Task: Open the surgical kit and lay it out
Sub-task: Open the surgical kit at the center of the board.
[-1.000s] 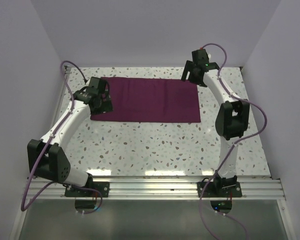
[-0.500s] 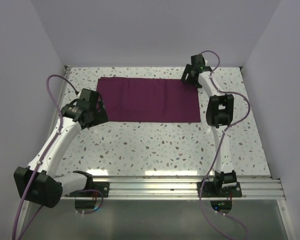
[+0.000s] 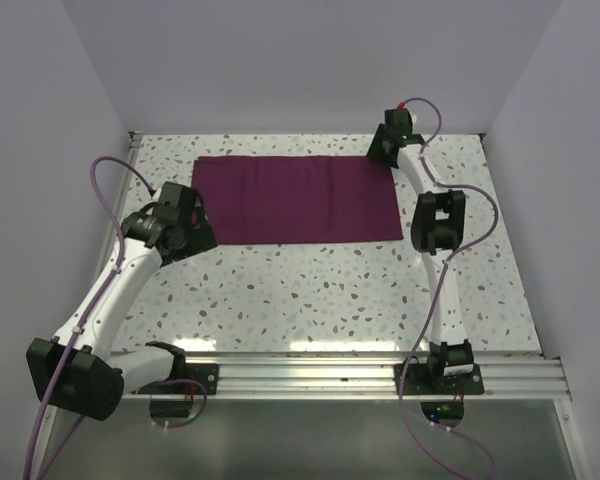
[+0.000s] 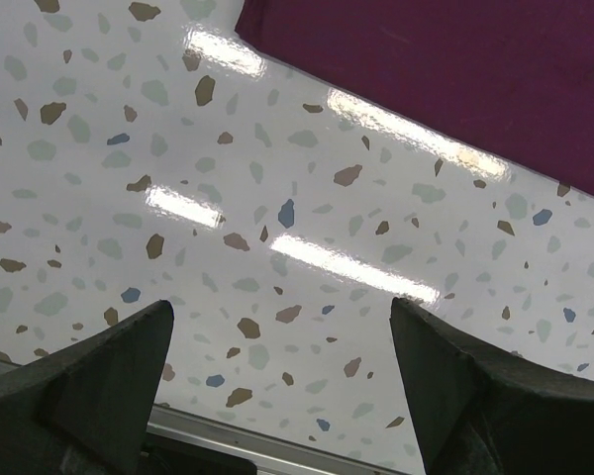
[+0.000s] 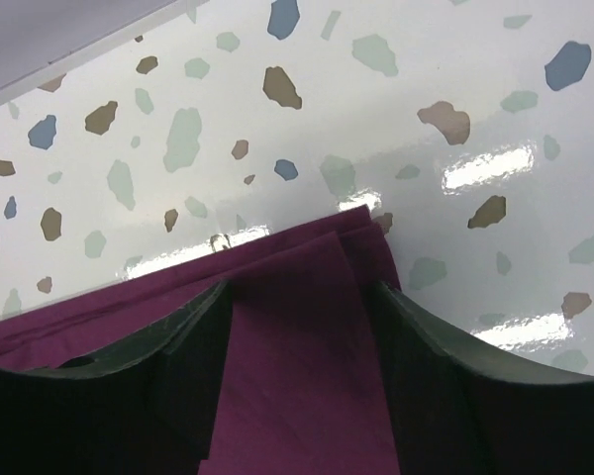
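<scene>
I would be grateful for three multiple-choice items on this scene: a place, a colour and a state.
1. Where is the right gripper?
A. At the far right corner of the cloth.
B. At its near left corner.
C. Midway along its near edge.
2. What colour is the cloth?
A. Green.
B. Dark purple.
C. White.
3. How is the left gripper?
A. Shut on the cloth.
B. Open over bare table.
C. Shut on a tray.
Key: 1 A, its fingers straddle that corner; 2 B, purple in every view; 3 B, fingers wide apart, nothing between.
</scene>
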Controlling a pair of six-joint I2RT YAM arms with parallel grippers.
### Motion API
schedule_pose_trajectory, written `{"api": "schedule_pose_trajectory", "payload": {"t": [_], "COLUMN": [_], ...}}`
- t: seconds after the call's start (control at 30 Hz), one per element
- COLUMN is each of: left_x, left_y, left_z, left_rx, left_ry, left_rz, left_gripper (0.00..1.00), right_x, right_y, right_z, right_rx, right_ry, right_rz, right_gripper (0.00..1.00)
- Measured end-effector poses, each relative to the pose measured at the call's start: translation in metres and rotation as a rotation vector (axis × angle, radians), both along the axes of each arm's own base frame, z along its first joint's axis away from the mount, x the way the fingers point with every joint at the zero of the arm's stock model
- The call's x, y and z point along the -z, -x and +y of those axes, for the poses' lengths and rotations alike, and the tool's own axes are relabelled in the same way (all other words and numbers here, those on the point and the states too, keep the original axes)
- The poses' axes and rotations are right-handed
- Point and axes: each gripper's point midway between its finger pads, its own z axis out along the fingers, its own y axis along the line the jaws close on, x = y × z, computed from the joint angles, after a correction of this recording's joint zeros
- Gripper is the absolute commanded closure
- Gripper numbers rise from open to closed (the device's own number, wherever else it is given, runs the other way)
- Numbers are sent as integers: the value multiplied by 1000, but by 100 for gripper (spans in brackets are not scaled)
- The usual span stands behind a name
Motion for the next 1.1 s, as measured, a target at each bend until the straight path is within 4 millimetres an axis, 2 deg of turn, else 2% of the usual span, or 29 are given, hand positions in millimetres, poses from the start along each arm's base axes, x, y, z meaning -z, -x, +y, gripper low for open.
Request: {"api": "schedule_pose_trajectory", "payload": {"t": [0.07,0.3,0.33,0.4,0.43,0.87,0.97,1.1], "left_x": [1,6,7,7,7,1,-3,-7], "left_y": [0,-2,-2,-2,-2,0,1,2], "left_z": [0,-1,-2,-2,-2,-1,-1,0], "left_rx": [-1,-1,-1,0,0,9,16,29], "left_ry": [1,0,0,1,1,4,4,3], "left_rz": [4,25,27,27,27,4,-12,-26], "left_gripper": [6,6,6,6,6,6,6,5], "right_x": [2,5,5,6,6,-1,-13,-38], "right_y": [-2,-3,-4,-3,-3,13,20,23], "right_z": [-1,-7,-9,-11,-12,-16,-15,-7], "right_rx": [0,14,18,24,25,30,27,16], "right_ry": [0,3,7,19,24,45,46,45], "right_rz": [-5,-6,-7,-9,-8,21,24,-2], "right_gripper": [53,72,79,86,98,100,100,100]}}
